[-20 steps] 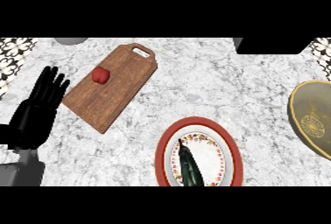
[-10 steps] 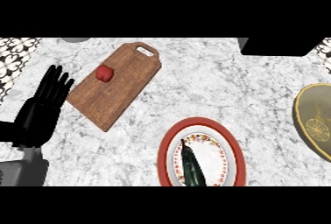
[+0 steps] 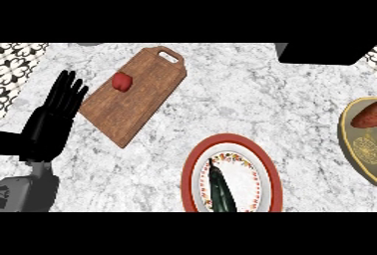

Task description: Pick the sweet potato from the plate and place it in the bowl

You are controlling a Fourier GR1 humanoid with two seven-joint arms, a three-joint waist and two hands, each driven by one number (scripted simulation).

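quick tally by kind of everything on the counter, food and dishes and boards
Food: 3, the red tomato, the dark cucumber, the sweet potato
Plates: 1, the red-rimmed plate
Bowls: 1, the olive bowl
Cutting boards: 1, the wooden cutting board
Total: 6

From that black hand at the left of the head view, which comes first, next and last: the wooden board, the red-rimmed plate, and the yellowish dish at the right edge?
Measured from the left hand:
1. Wooden cutting board, just to its right, carrying a small red item.
2. Red-rimmed plate, lower centre, holding a dark long vegetable.
3. Yellowish dish, at the far right edge, with the sweet potato on it.
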